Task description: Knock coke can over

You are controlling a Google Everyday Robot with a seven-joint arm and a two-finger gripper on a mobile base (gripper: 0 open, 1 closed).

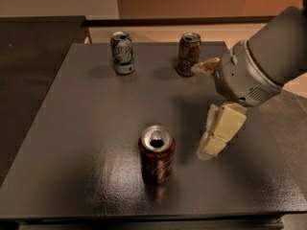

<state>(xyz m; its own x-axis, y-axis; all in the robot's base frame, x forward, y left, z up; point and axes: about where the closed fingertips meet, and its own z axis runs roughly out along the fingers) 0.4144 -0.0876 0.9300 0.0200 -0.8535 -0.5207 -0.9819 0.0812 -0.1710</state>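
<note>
The coke can (156,154) is dark red with a silver top. It stands upright on the dark table (86,128), near the front and middle. My gripper (218,131) hangs from the grey arm (261,63) just right of the can, a short gap away and not touching it. Its cream tip is well above the table top.
A green-and-white can (122,52) and a brown can (188,53) stand upright at the back of the table. The arm reaches in from the right, close to the brown can. A dark counter (33,47) lies to the left.
</note>
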